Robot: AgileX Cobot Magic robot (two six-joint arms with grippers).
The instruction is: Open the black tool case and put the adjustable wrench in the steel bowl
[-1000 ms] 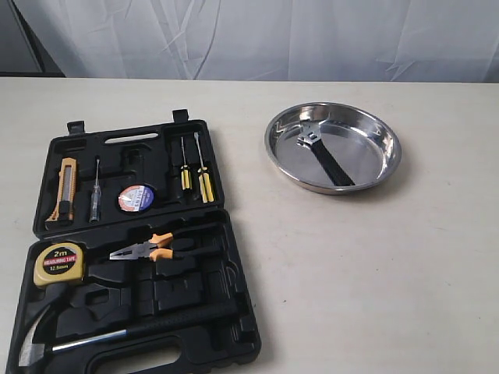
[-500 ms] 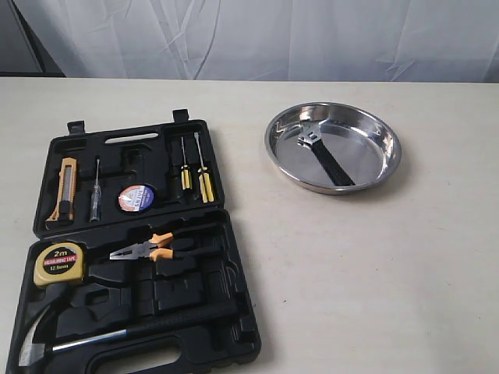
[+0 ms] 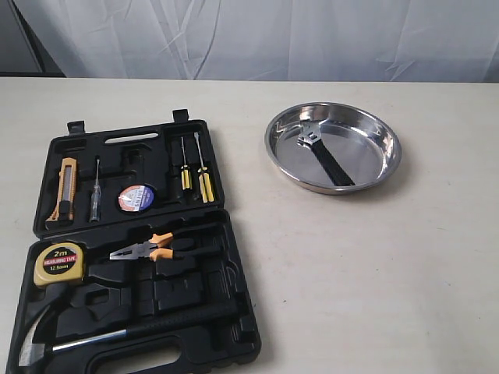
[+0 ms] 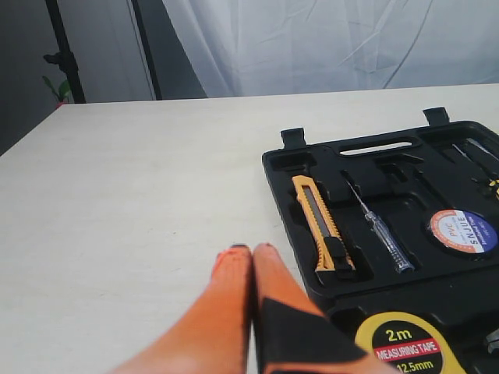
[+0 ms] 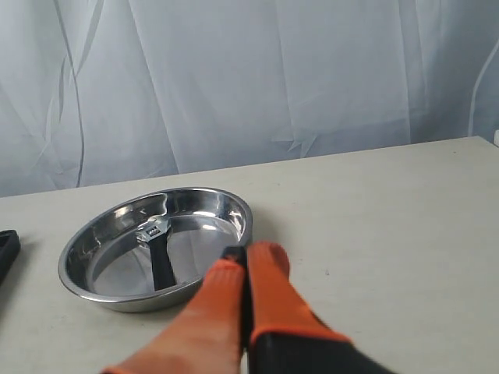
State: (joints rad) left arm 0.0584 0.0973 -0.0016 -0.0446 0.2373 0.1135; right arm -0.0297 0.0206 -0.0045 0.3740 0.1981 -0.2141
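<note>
The black tool case [image 3: 132, 249] lies open on the left of the table, lid flat behind the base; it also shows in the left wrist view [image 4: 390, 195]. The adjustable wrench [image 3: 323, 156] rests inside the steel bowl [image 3: 382, 167], silver head toward the far rim, black handle across the bottom. The right wrist view shows the same wrench [image 5: 158, 253] in the bowl [image 5: 86, 276]. My left gripper [image 4: 251, 251] is shut and empty, held above the table, short of the case. My right gripper [image 5: 245, 261] is shut and empty, held above the table, well short of the bowl. Neither gripper appears in the exterior view.
The case holds a yellow tape measure [image 3: 58, 263], orange-handled pliers [image 3: 144, 248], a hammer [image 3: 117, 331], an orange utility knife [image 3: 66, 187], a tester screwdriver [image 3: 94, 195], two yellow-handled screwdrivers [image 3: 195, 175] and a tape roll [image 3: 137, 198]. A white curtain hangs behind the table.
</note>
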